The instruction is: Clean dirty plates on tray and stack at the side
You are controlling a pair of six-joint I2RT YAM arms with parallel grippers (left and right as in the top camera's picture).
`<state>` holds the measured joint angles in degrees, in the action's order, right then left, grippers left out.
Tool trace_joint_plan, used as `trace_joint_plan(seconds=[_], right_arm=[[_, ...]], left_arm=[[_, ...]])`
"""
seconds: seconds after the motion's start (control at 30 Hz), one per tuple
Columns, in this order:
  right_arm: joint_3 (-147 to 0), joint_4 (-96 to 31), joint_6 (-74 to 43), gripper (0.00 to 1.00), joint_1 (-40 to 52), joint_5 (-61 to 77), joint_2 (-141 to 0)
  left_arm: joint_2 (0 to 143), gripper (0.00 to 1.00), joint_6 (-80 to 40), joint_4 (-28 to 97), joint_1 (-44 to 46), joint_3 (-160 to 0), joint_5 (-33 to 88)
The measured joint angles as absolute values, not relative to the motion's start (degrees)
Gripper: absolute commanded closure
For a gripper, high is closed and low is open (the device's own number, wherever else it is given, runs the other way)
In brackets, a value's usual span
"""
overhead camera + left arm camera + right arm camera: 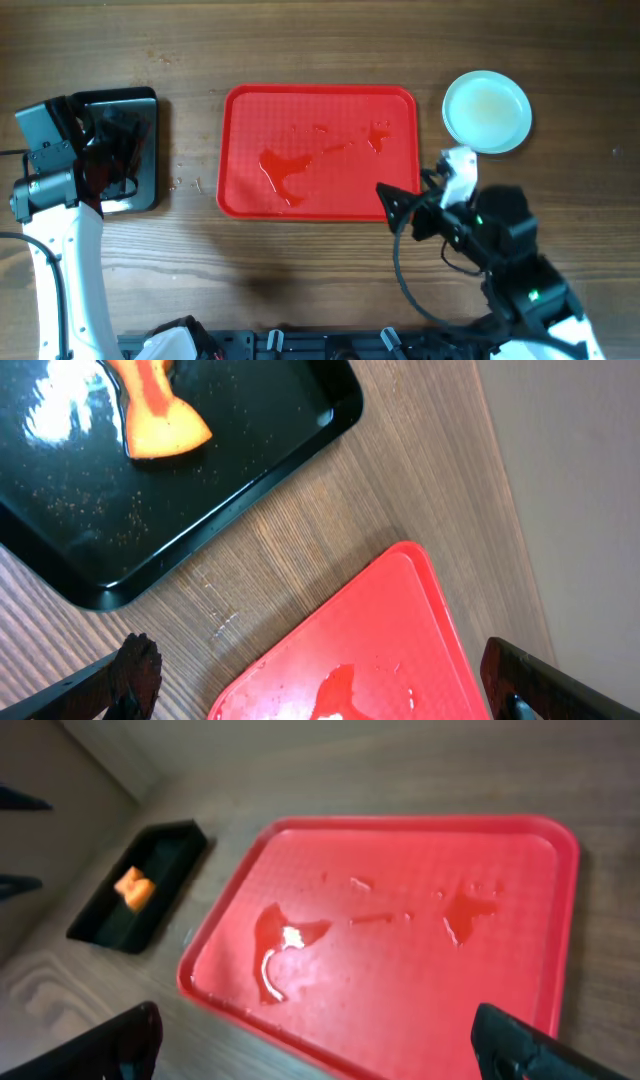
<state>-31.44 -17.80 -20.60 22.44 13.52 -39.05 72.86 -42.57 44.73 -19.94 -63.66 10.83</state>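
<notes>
Looking down from overhead, the red tray lies at the centre of the wooden table, bare apart from glossy wet patches on its floor. The plates sit off the tray, just beyond its upper right corner. They appear as one round, pale mint-white disc with a faint yellowish centre, so their number cannot be told. The right gripper hovers over the tray's lower right corner with its jaws spread wide and empty. The plates lie near it but apart, outside the jaws. The left arm reaches over a black tray at the far left, well apart from the plates. In the left wrist view, the left gripper has its dark fingertips at opposite lower corners of the frame, wide apart and holding nothing. A rounded corner of the red tray shows between them, and the black tray, holding an orange sponge, lies beyond. No plate appears here. In the right wrist view, the right fingertips likewise stand far apart and empty. The wet red tray fills the space beyond them, and the black tray and sponge are at the left. The plates are out of this view.
</notes>
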Motion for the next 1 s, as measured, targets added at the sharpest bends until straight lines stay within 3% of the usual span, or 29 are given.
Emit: trace_joint_plan(seconds=[0.2, 0.4, 0.57, 0.8, 1.0], right_arm=[[-18.8, -11.7, -24.1, 0.0, 13.8, 17.8, -27.1], [-15.4, -11.4, -28.1, 0.0, 6.4, 18.4, -17.5], [-12.6, -10.4, -28.8, 0.0, 3.3, 18.5, -11.4], [-2.4, 3.4, -28.8, 0.0, 0.7, 19.9, -6.2], [-0.4, 3.2, -24.2, 0.0, 0.6, 20.6, -2.5]], left_arm=[[72.9, 0.0, -42.6, 44.8, -19.9, -63.7, 10.8], [72.9, 0.0, -42.6, 44.8, -19.9, -63.7, 10.8], [72.9, 0.0, -42.6, 44.8, -19.9, -63.7, 10.8], [72.9, 0.0, -42.6, 44.8, -19.9, -63.7, 10.8], [72.9, 0.0, -42.6, 44.8, -19.9, -63.7, 10.8]])
